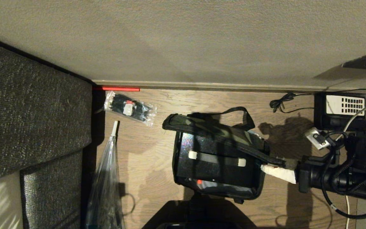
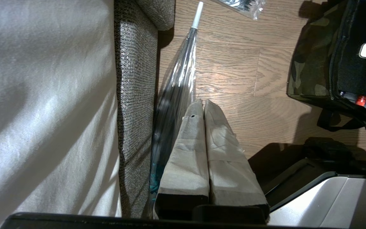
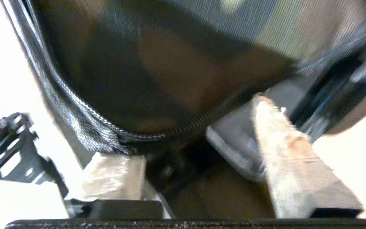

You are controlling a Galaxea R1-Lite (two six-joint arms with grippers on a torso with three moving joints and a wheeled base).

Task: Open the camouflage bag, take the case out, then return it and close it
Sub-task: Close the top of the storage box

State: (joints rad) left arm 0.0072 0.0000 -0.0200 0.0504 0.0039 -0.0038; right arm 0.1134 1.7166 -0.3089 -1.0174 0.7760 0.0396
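The right gripper (image 1: 276, 170), fingers parted and holding nothing, sits at the bag's (image 1: 218, 159) right end beside its lifted lid, far nearer than the parked left gripper (image 2: 203, 108), which is pressed closed.

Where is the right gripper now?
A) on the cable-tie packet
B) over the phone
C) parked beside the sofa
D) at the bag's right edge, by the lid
D: in the head view the right gripper sits at the right edge of the bag, its taped fingers apart beside the zipper edging; the phone lies further back.
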